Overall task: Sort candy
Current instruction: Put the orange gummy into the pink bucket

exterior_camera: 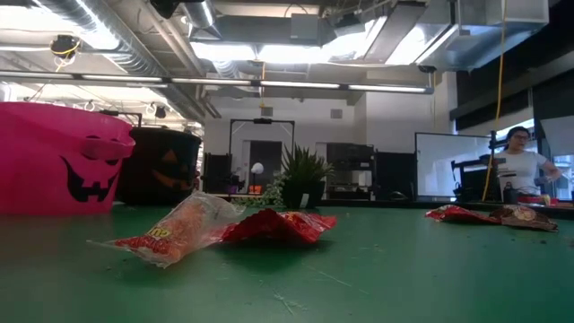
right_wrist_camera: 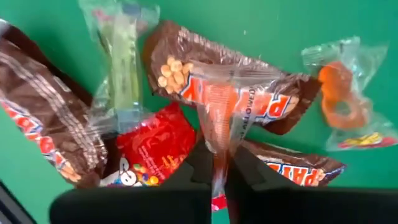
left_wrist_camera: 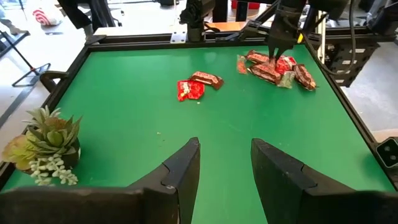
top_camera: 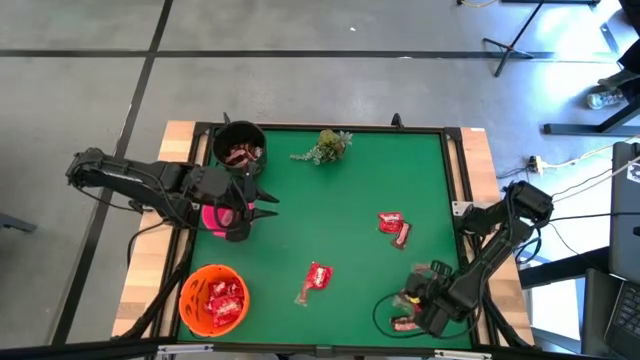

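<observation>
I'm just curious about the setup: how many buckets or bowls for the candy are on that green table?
3: a black bucket at the far left corner, a pink one under the left gripper at the left edge, and an orange one at the near left corner.

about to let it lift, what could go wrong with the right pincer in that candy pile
1. The right pincer pinches a clear wrapper lying over a brown bar; overlapping neighbours may drag along.
2. Its hold looks to be on thin wrapper film, so the piece could slip free on lifting.
3. The pile sits near the table's edge; nudged candy could slide off.
</observation>
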Action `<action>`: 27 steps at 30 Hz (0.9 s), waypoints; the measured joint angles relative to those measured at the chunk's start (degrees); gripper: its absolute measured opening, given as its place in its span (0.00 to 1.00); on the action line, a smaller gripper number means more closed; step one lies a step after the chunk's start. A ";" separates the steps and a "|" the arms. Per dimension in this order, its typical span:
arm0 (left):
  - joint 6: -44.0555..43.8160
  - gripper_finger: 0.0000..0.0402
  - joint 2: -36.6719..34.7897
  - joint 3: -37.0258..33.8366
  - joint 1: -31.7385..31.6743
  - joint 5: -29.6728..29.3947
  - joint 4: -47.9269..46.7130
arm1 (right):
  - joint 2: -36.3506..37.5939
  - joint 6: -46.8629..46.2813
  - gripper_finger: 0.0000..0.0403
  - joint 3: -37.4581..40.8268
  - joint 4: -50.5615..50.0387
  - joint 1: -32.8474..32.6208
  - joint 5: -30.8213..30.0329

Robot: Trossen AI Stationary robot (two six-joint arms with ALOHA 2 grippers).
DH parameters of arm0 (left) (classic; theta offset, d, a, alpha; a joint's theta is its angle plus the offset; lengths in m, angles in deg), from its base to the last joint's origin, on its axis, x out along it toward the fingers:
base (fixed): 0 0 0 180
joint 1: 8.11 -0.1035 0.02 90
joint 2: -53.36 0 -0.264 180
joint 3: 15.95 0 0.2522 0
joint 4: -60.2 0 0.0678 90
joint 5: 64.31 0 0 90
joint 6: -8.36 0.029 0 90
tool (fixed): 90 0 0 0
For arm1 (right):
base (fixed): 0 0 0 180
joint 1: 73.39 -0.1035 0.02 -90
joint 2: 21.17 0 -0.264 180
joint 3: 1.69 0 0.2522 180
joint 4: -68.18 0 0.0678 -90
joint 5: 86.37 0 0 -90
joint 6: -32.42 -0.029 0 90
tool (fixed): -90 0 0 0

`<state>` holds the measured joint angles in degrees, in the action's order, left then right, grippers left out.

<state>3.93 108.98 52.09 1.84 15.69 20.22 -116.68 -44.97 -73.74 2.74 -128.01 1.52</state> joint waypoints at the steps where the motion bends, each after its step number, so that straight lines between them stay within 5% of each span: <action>1: 0.00 0.33 0.00 0.00 0.03 0.03 0.00 | 0.17 0.20 0.02 -0.23 -0.26 0.30 -0.67; 7: -0.04 0.33 0.00 0.00 0.35 0.44 0.00 | 1.76 3.75 0.08 -4.15 -4.55 2.35 -7.40; 15: 0.44 0.33 1.62 0.00 4.03 2.94 0.37 | 2.78 17.89 0.04 -10.18 -3.97 10.14 -22.62; 27: 3.22 0.46 15.41 0.00 6.75 7.83 16.01 | 2.78 54.76 0.06 -15.30 25.44 24.78 -27.35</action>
<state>7.15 124.39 52.09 8.59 23.52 36.23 -113.90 9.79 -89.04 28.18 -103.23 -25.84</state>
